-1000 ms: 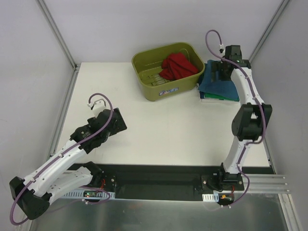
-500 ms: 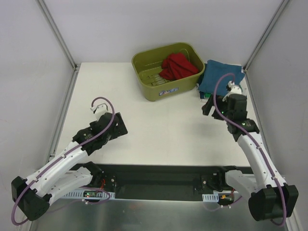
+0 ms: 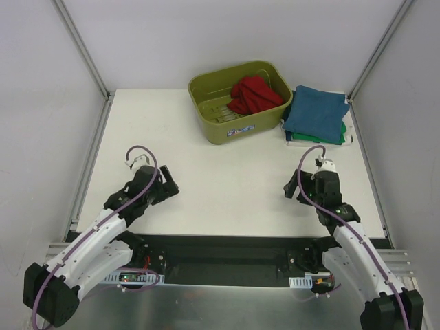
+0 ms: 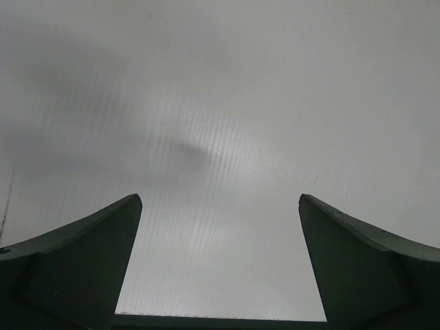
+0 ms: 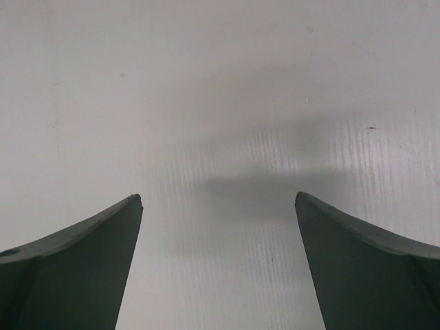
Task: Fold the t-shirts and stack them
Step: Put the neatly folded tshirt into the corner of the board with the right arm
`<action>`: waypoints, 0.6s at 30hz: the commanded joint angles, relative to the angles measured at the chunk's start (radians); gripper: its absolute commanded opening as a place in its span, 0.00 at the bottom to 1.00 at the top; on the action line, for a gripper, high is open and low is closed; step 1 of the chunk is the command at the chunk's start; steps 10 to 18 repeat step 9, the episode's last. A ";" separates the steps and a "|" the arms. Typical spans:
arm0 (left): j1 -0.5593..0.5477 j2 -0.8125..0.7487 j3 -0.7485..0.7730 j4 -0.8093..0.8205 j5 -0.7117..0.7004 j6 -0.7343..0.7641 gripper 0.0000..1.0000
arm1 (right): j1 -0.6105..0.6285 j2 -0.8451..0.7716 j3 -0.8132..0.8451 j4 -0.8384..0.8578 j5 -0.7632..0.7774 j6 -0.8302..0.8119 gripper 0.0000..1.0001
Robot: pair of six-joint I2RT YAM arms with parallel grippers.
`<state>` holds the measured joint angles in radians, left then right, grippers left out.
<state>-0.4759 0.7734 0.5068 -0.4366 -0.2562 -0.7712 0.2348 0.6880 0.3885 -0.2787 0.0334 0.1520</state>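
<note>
Teal tee (image 3: 315,112) atop green tee (image 3: 324,140) at far-R table (image 3: 227,179) corner; L fingers (image 4: 75,268) & R fingers (image 5: 75,265) apart.

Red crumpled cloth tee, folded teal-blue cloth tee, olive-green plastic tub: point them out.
Red crumpled cloth tee (image 3: 256,94): top external view, middle of the bunch.
Folded teal-blue cloth tee (image 3: 315,113): top external view, centre of top face.
Olive-green plastic tub (image 3: 268,118): top external view, near outer wall.
</note>
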 commanded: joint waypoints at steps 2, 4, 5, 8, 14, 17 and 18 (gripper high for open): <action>0.006 -0.127 -0.013 0.055 0.025 0.058 0.99 | 0.006 -0.093 -0.022 0.130 0.008 0.015 0.97; 0.006 -0.173 -0.030 0.055 0.023 0.058 0.99 | 0.006 -0.134 -0.031 0.128 0.011 0.005 0.97; 0.006 -0.221 -0.034 0.056 0.011 0.056 1.00 | 0.006 -0.149 -0.036 0.124 0.020 -0.002 0.97; 0.006 -0.308 -0.048 0.055 -0.005 0.067 0.99 | 0.006 -0.211 -0.065 0.116 0.065 -0.003 0.97; 0.008 -0.330 -0.053 0.055 -0.002 0.070 0.99 | 0.006 -0.237 -0.069 0.133 0.062 0.001 0.97; 0.008 -0.330 -0.053 0.055 -0.002 0.070 0.99 | 0.006 -0.237 -0.069 0.133 0.062 0.001 0.97; 0.008 -0.330 -0.053 0.055 -0.002 0.070 0.99 | 0.006 -0.237 -0.069 0.133 0.062 0.001 0.97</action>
